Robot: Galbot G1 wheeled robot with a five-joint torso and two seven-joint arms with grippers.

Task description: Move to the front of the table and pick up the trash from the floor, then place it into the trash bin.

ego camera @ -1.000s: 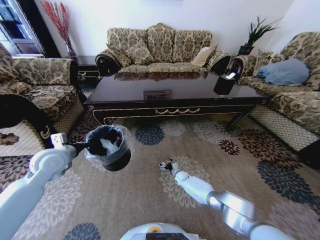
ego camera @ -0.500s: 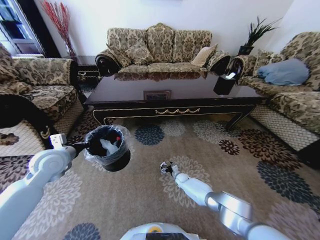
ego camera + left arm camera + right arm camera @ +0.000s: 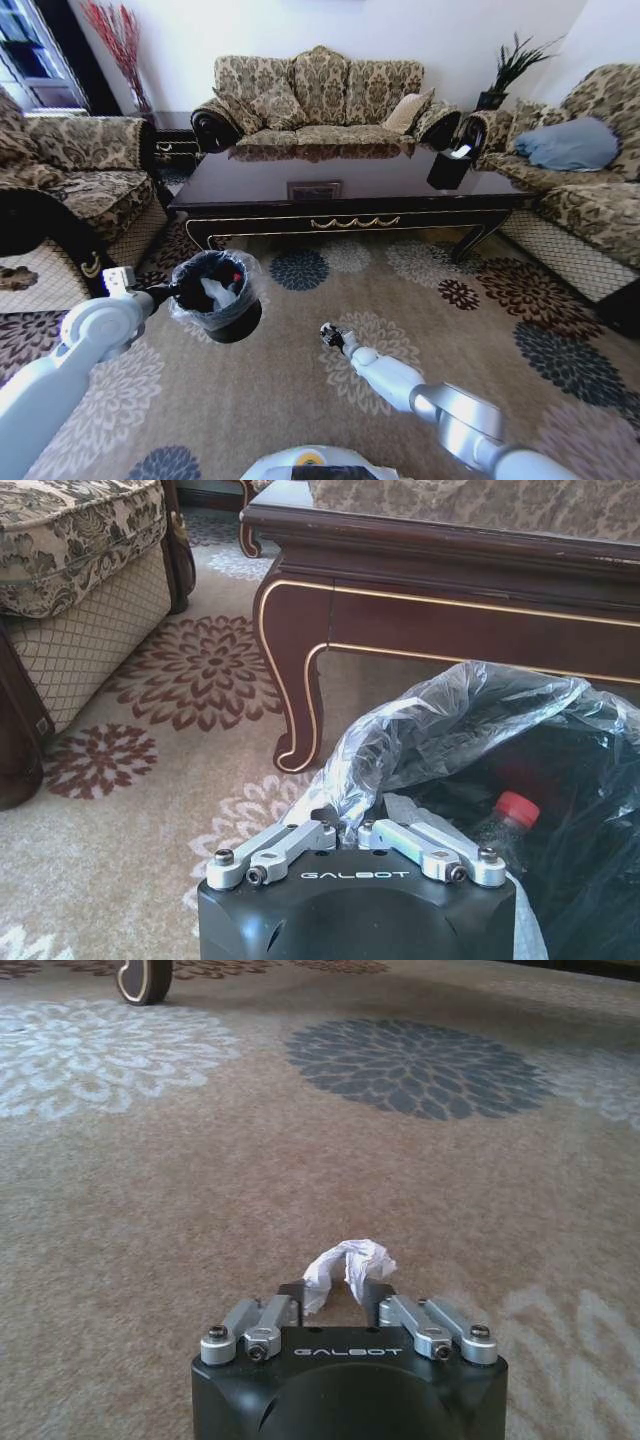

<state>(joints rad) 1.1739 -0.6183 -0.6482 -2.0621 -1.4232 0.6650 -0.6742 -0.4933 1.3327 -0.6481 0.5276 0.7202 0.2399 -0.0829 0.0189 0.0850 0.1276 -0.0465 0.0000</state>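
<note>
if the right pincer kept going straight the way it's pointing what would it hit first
The right pincer is already closing on a crumpled white paper. Beyond that it probably meets only the carpet; the way looks free as far as this view shows.

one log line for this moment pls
left claw: shut on trash bin bag rim | right claw: closing on crumpled white paper above the floor | bottle: in bin

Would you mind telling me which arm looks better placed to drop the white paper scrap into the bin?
The right one, probably: the right gripper is closing on the white paper scrap, low over the carpet. The left gripper is busy gripping the trash bin by its bag.
</note>
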